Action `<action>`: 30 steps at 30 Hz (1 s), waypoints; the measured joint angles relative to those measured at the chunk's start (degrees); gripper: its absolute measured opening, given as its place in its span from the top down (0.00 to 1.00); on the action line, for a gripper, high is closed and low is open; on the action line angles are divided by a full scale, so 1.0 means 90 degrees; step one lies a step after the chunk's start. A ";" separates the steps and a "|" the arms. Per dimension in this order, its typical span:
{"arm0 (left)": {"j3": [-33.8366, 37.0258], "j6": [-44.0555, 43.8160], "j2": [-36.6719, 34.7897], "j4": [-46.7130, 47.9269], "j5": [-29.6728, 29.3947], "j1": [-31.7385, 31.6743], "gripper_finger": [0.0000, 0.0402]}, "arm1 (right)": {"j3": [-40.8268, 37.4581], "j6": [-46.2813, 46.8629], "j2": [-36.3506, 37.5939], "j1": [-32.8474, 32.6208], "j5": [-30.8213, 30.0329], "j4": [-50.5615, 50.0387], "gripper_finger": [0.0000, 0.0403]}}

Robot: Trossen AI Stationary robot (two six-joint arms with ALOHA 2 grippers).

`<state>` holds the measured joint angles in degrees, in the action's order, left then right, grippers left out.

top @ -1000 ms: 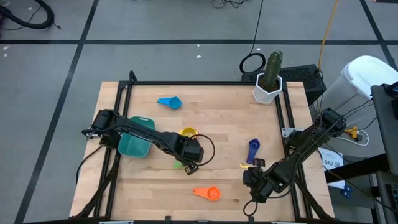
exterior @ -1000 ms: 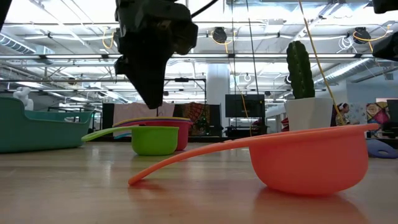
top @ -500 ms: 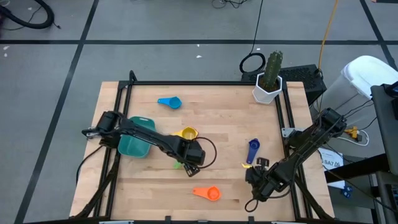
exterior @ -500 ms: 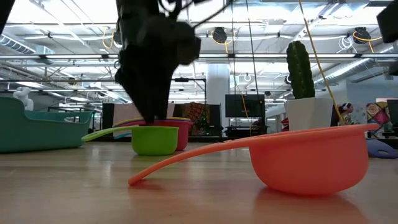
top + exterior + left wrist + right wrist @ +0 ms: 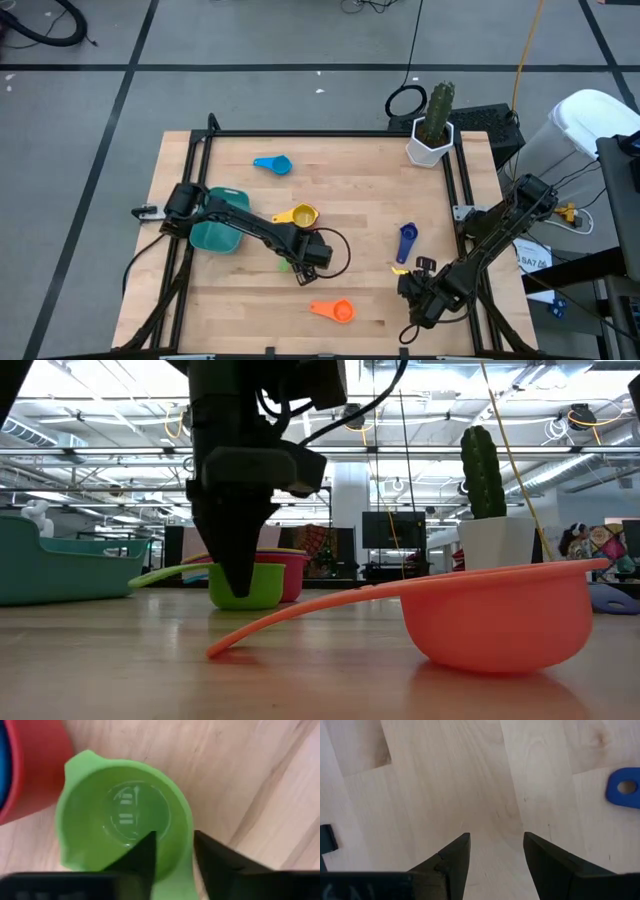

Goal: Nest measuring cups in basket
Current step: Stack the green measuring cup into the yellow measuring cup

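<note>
- Left gripper (image 5: 172, 857) is low over the green cup (image 5: 122, 817), its fingers parted narrowly with one inside the bowl and one outside, straddling the rim where the handle leaves it; whether they have pinched yet cannot be told.
- Right gripper (image 5: 492, 852) hangs with fingers spread and nothing between them above bare wood near the dark blue cup (image 5: 406, 239), waiting.
- Basket (image 5: 216, 228) sits at the table's left side, partly under the left arm (its inside is mostly hidden, so any cups already in it cannot be confirmed).
- Left out on the table: the light blue cup (image 5: 272, 164) at the far side, the yellow cup (image 5: 299, 214), the orange cup (image 5: 334, 311) at the near edge, plus a red cup (image 5: 30, 765) just beside the green one.
- My judgement: early days, with most cups not yet nested.
</note>
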<state>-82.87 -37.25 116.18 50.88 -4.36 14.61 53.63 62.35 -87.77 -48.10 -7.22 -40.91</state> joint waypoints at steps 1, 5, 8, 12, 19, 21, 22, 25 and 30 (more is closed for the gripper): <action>0.0000 0.0066 -0.0018 0.0020 0.0072 0.0000 0.77 | 0.0000 0.0000 0.0000 0.0000 0.0000 0.0000 0.56; -0.0007 0.0304 -0.0107 0.0123 0.0294 0.0049 0.95 | 0.0000 -0.0002 0.0000 -0.0002 0.0000 -0.0002 0.56; 0.0000 0.0416 -0.0218 0.0323 0.0334 0.0093 0.96 | 0.0000 -0.0007 0.0002 -0.0002 0.0000 -0.0005 0.56; 0.0000 0.0556 -0.0629 0.0368 0.0238 0.0131 0.96 | 0.0000 -0.0010 0.0002 -0.0002 0.0002 -0.0007 0.56; -0.0007 0.1650 -0.1637 0.0529 -0.0771 0.0111 0.97 | 0.0000 -0.0051 0.0002 0.0010 0.0000 0.0010 0.56; -0.0007 0.2520 -0.1811 0.0565 -0.1165 0.0095 0.97 | 0.0000 -0.0107 0.0002 0.0010 0.0002 0.0036 0.56; -0.0007 0.2982 -0.1872 0.0607 -0.1358 0.0095 0.97 | 0.0000 -0.0144 0.0002 0.0010 0.0001 0.0043 0.56; -0.0007 0.4380 -0.1936 0.0595 -0.1592 0.0004 0.97 | 0.0000 -0.0151 0.0002 0.0010 0.0010 0.0053 0.56; -0.0007 0.5544 -0.1778 0.0712 -0.1256 -0.0405 0.97 | 0.0000 0.0053 0.0002 0.0010 0.0070 0.0051 0.56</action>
<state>-82.94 12.64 100.18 57.29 -15.67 10.97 53.63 62.82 -87.74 -48.01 -6.59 -40.45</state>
